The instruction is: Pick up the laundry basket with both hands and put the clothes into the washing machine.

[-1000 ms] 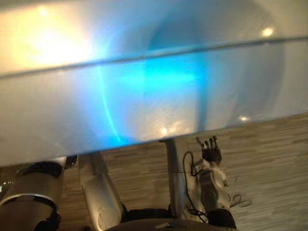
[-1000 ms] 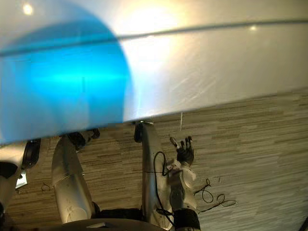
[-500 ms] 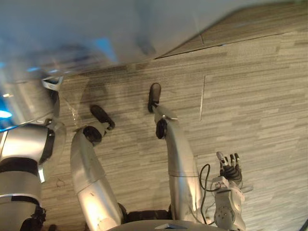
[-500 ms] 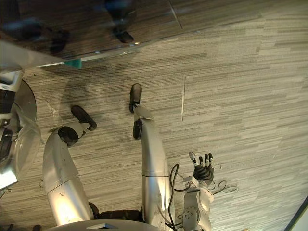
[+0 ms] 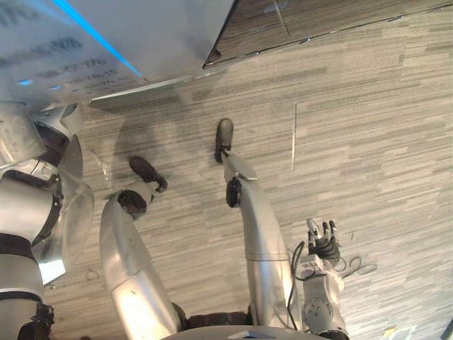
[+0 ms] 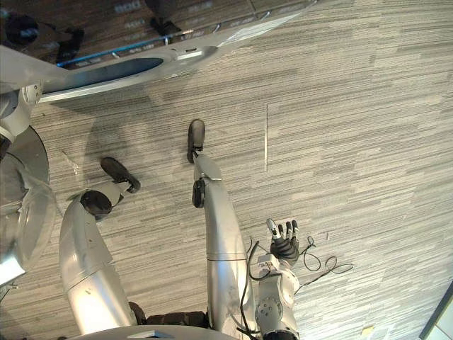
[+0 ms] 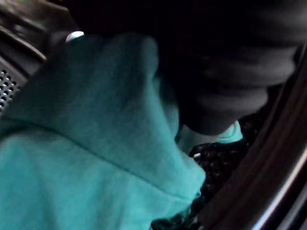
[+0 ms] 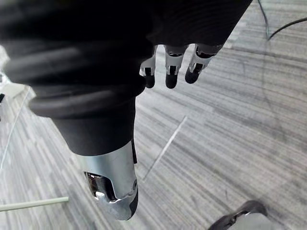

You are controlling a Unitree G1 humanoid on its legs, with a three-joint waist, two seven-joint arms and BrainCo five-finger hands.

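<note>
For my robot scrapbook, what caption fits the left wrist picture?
Teal cloth bunched in the washing machine drum, right by the robot's left hand.

Both head eyes looked steeply down at the striped floor [image 5: 368, 127] from just beside each other. They shared the washing machine [image 5: 163, 35] at upper left and the right hand [image 6: 283, 244] at lower right. The right wrist camera peered along its own hand onto that same floor. The left wrist camera sat pressed close to teal cloth [image 7: 96, 158] beside the perforated drum [image 7: 5, 88].
</note>
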